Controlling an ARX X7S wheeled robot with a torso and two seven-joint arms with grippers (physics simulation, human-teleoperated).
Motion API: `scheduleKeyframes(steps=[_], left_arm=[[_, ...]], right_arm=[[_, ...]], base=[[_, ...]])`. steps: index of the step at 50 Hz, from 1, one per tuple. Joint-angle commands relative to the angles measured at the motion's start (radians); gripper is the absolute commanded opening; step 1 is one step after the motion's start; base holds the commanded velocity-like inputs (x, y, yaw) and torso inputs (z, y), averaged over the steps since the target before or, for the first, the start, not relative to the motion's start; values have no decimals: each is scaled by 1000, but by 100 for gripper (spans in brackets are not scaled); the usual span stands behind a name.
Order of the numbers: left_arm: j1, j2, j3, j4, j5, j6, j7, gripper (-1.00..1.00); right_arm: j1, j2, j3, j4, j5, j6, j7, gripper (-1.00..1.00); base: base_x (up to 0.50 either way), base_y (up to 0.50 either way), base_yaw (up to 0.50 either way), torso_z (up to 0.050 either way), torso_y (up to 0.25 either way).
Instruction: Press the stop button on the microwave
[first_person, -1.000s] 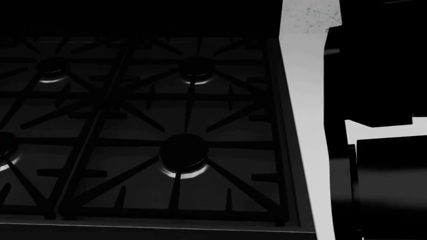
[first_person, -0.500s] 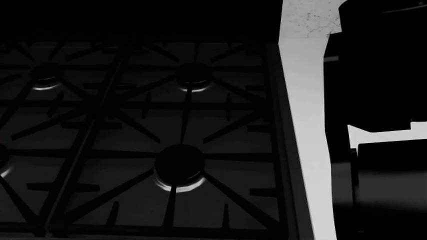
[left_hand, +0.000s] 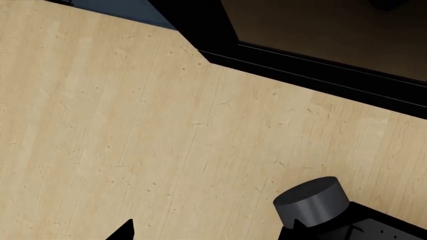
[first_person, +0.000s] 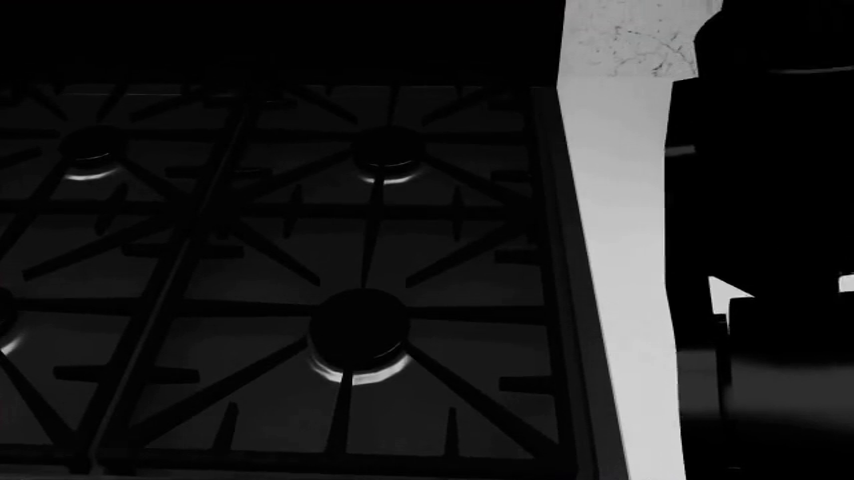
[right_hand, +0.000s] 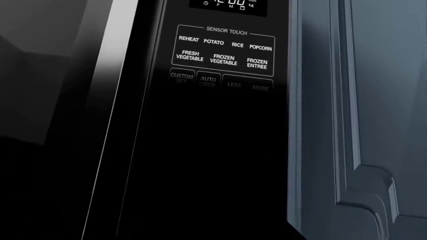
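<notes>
Facing the microwave (right_hand: 133, 125), its control panel (right_hand: 225, 55) shows lit labels.

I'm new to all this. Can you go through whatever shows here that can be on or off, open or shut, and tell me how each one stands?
Microwave display: lit, digits showing.
Microwave control panel: upper labels readable, lower part too dark; no stop button visible.
Stove burners: no flame visible.
Cabinet door: shut.
Left and right grippers: not visible enough to tell open or shut.

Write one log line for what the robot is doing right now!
stage: approaching | right wrist view: microwave panel, stop button not visible | head view: gas stove, white counter strip | claws: not seen
</notes>
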Motion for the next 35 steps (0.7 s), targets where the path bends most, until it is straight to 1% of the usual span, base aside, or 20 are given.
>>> scheduleKeyframes(steps=[1,5,18,35], left_arm=[[1,0,-2,0,2,7,-3,100],[0,0,-1,0,3,1,-8,100],[0,0,4,0,2,-2,-11,100],[-1,-1,7,0,1,-7,-11,100]], right_arm=[[-38,25,5,-151,39,104,40,-100],[-57,35,9,-206,55,136,53,-100],[-101,49,20,-276,72,198,113,-100],[-125,64,14,-254,64,211,147,-100]], base=[[0,0,0,0,0],[0,0,0,0,0],[0,0,0,0,0],[0,0,0,0,0]])
